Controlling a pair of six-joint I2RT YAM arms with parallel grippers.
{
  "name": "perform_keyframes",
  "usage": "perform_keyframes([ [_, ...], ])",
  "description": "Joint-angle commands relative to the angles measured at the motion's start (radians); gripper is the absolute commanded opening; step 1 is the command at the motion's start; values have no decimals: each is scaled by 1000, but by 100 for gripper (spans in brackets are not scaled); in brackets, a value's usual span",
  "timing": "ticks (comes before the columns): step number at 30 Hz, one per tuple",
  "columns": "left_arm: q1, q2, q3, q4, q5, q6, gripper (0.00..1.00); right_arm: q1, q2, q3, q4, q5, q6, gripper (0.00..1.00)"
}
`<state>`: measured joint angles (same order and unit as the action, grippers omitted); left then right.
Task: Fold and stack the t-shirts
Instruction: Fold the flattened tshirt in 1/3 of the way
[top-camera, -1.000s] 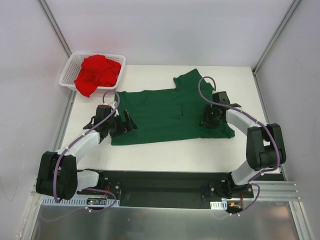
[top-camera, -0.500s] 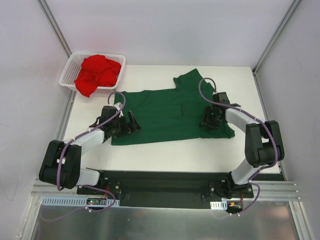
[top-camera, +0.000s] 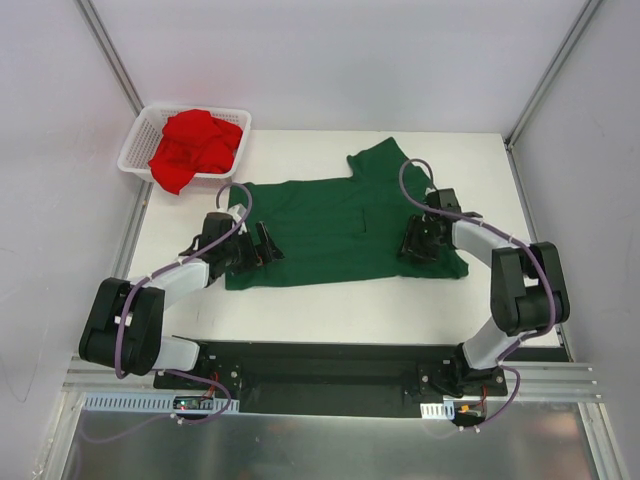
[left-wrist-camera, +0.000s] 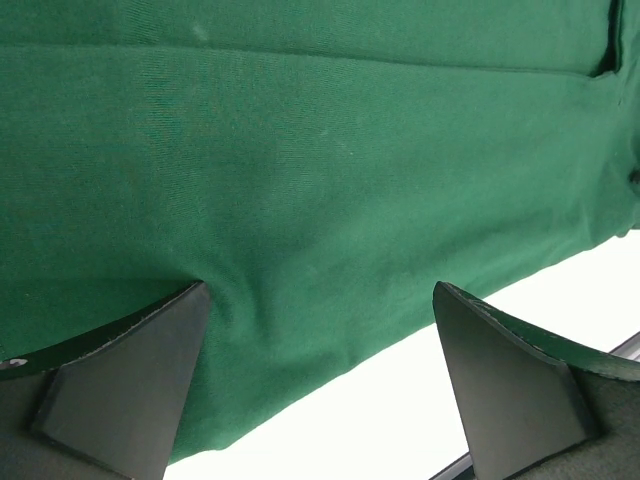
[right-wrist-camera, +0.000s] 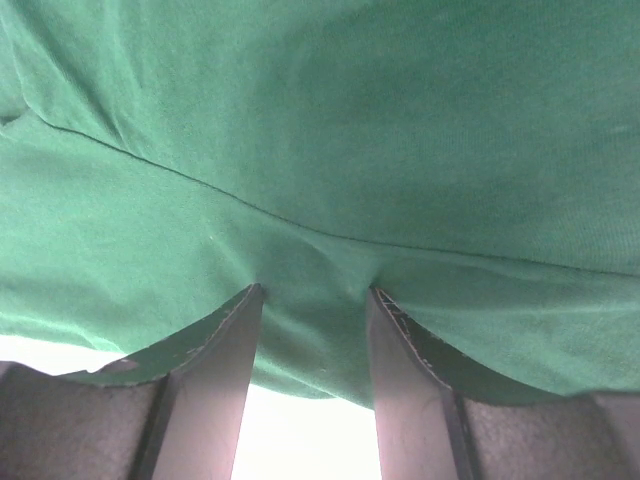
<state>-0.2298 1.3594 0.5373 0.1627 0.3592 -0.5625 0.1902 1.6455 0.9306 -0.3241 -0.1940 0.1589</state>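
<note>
Lab booth, judging by white panel walls (top-camera: 350, 60) and aluminium rails (top-camera: 108, 55).

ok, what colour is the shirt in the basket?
Plain bright red t-shirt, heaped in the white mesh basket. Shows best in the top external view.

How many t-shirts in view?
2. Dark green cloth t-shirt spread flat at centre; bright red cloth t-shirt crumpled in the white plastic mesh basket, far left corner. Another could hide under the red heap.
</note>
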Motion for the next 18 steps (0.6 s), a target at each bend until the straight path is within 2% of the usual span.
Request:
perform_keyframes([
  [1,-3,6,-40,-37,20,-4,96,0,-49,-55,-49,-16,21,49],
  [18,46,-167,-77,-222,34,19,97,3,-240,-128,-210,36,4,50],
])
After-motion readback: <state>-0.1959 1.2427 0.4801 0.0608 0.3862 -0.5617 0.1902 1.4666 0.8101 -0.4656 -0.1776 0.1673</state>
